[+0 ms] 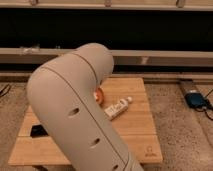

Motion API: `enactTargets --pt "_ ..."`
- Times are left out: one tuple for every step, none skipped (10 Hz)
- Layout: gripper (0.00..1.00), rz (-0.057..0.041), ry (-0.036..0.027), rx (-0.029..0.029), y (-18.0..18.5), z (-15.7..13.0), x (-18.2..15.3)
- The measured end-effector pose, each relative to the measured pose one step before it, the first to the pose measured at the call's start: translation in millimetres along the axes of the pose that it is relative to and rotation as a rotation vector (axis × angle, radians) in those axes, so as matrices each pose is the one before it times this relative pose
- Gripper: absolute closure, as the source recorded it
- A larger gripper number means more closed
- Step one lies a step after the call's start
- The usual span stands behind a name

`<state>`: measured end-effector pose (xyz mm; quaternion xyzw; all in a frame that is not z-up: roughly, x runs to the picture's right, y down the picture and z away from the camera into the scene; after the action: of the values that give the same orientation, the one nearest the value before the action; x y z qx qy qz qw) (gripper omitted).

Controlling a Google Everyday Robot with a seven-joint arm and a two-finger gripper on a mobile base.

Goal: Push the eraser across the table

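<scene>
The eraser (38,131), a small flat black block, lies on the left part of the bamboo table (134,126), partly hidden by my arm. My large beige arm (75,105) fills the middle of the view and covers much of the table. My gripper is hidden behind the arm and does not show.
A white labelled tube (119,108) lies near the table's middle. An orange-red object (100,95) peeks out beside my arm. A small dark logo (148,151) marks the front right corner. A blue device with cable (196,99) lies on the floor at right. A pale wall ledge runs behind.
</scene>
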<state>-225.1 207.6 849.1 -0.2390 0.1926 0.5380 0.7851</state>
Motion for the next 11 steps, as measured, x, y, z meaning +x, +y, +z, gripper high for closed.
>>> enactTargets --pt "0.2 -0.00358 0.00009 -0.00118 1.05 -0.92 -1.3" --pt "0.2 -0.0086 -0.00553 -0.00573 3.36 -4.11 -2.01" --pt "0.2 -0.01607 -0.01249 -0.01139 6.41 -9.35 -3.12" --pt "0.2 -0.01414 -0.00881 -0.00917 5.52 -7.23 -2.12" --pt "0.2 -0.02087 -0.00968 -0.01123 8.99 -8.25 -2.37" --pt "0.2 -0.02049 -0.00787 -0.01034 9.08 -6.09 -1.82" --pt "0.2 -0.01652 -0.00581 -0.00743 7.54 -5.29 -1.66" --pt "0.2 -0.01337 -0.00068 -0.00192 5.16 -2.3 -0.58" --pt "0.2 -0.01647 0.00442 0.00297 0.68 1.55 0.24" --pt "0.2 -0.02257 0.00019 0.00657 6.14 1.56 -1.78" --pt "0.2 -0.01261 0.00185 -0.00426 13.34 0.51 -0.79"
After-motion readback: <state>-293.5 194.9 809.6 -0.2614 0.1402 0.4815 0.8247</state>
